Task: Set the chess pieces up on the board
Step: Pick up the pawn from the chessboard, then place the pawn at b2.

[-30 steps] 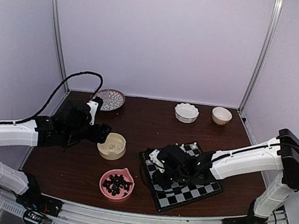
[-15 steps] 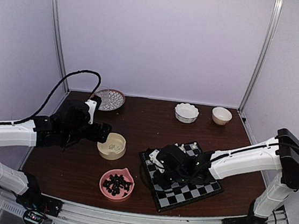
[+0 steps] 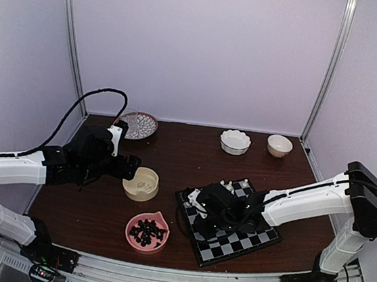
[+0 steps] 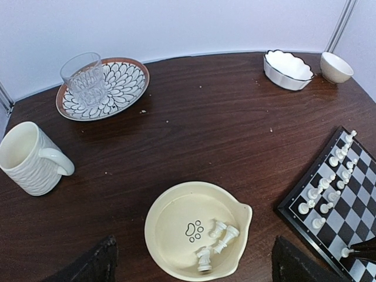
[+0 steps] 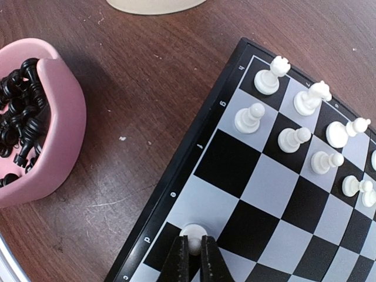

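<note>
- Now your right claw (image 5: 191, 258) has closed on one white piece (image 5: 192, 230) at the board's (image 5: 258, 182) edge square.
- Your left claw (image 4: 194, 267) has spread wide, empty, above one cream bowl (image 4: 170, 205) holding roughly four white men (image 4: 218, 228).

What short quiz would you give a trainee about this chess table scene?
1. True or false: the round pink bowl holds black chess pieces.
2. What is the right pincer shut on? A) a small white chess piece B) a spoon C) nothing
3. Which pincer is open above the cream paw-print bowl?
Key: 1 true; 2 A; 3 the left pincer.
</note>
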Controlling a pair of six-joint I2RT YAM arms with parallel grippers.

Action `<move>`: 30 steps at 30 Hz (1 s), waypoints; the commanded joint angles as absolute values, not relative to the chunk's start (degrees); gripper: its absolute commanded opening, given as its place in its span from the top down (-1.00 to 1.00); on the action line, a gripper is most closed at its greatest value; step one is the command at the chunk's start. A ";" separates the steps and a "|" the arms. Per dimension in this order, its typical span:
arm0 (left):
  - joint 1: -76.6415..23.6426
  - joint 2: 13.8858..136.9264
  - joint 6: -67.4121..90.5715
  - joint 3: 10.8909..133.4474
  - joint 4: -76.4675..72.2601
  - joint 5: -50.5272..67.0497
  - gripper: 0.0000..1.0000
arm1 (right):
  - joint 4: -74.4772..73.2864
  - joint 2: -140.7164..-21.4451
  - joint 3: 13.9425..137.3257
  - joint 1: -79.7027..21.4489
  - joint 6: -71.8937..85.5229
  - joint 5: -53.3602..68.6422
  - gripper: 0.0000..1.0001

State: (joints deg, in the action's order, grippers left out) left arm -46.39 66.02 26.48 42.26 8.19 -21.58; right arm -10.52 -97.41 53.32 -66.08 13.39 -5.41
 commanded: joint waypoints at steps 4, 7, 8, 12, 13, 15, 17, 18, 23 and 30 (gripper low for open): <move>-46.40 66.13 26.19 41.87 6.14 -20.55 -0.80 | -8.92 -94.04 52.30 -65.76 12.89 -7.67 1.00; -46.40 66.15 26.10 41.87 5.90 -20.25 -0.79 | -8.39 -92.72 51.42 -65.75 12.99 -8.84 1.00; -46.41 66.13 26.10 41.80 5.82 -20.18 -0.79 | -8.23 -92.26 51.09 -65.80 13.08 -9.21 1.00; -46.41 66.26 26.08 41.69 5.63 -19.80 -0.77 | -7.94 -90.33 49.83 -65.60 13.70 -11.49 1.00; -46.41 66.26 26.10 41.74 5.63 -19.71 -0.77 | -8.04 -89.79 49.49 -65.50 13.97 -12.42 1.00; -46.40 66.25 26.06 41.73 5.56 -19.60 -0.77 | -7.93 -88.23 48.51 -65.26 14.62 -14.70 1.00; -46.38 66.16 26.10 41.64 5.49 -19.59 -0.77 | -7.53 -86.49 47.21 -64.61 15.34 -16.35 1.00; -46.40 66.18 26.07 41.66 5.44 -19.60 -0.76 | -7.37 -85.50 46.52 -64.02 15.76 -16.82 1.00; -46.36 66.24 26.02 41.57 5.11 -19.36 -0.76 | -6.72 -82.54 44.20 -59.67 17.23 -15.04 1.00; -46.38 67.19 26.02 41.46 4.52 -18.52 -0.75 | -8.41 -81.48 44.21 -51.99 18.47 -12.48 1.00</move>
